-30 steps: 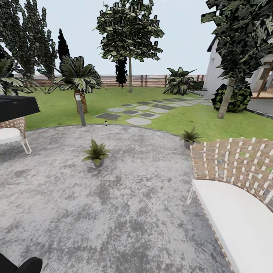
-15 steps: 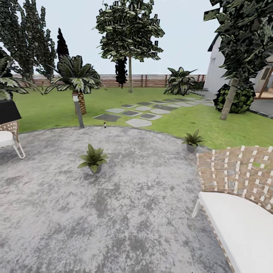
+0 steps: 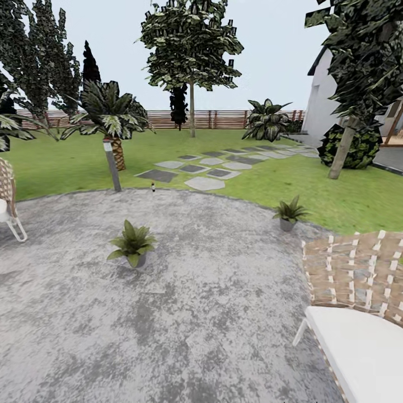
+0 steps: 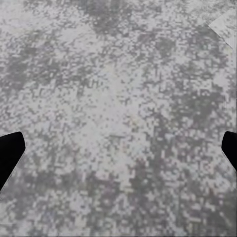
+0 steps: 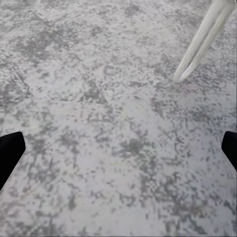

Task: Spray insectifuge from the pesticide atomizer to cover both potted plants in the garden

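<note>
Left tool (image 4: 118, 148): tips wide apart, nothing held, over stone patio (image 3: 212, 313). Right tool (image 5: 118, 148): same, white chair leg (image 5: 200, 42) near. Whole view slid since second ago: robot rolling, things stayed put. Broad-leaf plant (image 3: 132, 244) nearer now. Spiky plant (image 3: 289, 213) at patio edge. Tiny atomizer (image 3: 153, 189) far off by grass. More driving needed, I think.

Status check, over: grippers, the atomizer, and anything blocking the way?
Both jaws open, empty, over the stone patio. Pesticide atomizer upright at the patio's far edge. Potted plants unsprayed. Path ahead open; wicker chair right.
</note>
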{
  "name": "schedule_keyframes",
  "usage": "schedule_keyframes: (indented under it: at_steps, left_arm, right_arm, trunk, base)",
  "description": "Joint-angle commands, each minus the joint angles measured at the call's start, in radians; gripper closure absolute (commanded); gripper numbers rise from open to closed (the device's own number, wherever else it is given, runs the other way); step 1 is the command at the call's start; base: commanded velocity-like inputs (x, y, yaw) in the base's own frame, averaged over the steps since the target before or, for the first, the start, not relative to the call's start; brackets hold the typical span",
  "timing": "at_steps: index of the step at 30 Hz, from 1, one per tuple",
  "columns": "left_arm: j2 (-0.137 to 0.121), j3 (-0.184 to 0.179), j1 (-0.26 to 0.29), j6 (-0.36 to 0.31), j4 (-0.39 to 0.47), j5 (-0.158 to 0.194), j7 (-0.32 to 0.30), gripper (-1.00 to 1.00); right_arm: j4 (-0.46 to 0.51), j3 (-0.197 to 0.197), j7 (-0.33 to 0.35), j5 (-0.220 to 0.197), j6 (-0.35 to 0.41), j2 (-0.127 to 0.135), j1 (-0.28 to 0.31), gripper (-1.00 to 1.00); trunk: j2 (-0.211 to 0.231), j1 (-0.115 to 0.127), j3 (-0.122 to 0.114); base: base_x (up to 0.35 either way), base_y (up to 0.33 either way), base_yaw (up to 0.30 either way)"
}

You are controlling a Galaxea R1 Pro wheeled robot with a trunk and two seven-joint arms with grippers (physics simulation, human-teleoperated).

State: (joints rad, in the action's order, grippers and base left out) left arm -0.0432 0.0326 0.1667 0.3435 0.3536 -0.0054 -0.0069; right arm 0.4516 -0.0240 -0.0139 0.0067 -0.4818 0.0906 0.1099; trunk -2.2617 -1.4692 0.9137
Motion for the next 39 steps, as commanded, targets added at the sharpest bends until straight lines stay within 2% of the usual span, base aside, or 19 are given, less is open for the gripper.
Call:
schedule_keyframes:
  at_steps: [1, 39]
  left_arm:
    - [0.000, 0.003, 0.001, 0.003, -0.001, -0.001, -0.001, -1.00]
    - [0.000, 0.003, 0.001, 0.003, -0.001, -0.001, -0.001, -1.00]
  right_arm:
    - [-0.001, -0.001, -0.001, 0.001, -0.003, 0.000, 0.001, -1.00]
    - [-0.031, 0.001, -0.002, -0.001, -0.003, 0.000, 0.001, -1.00]
  trunk:
    - [0.000, 0.000, 0.001]
    - [0.000, 0.000, 0.001]
  base:
    - [0.340, 0.000, 0.000]
    - [0.340, 0.000, 0.000]
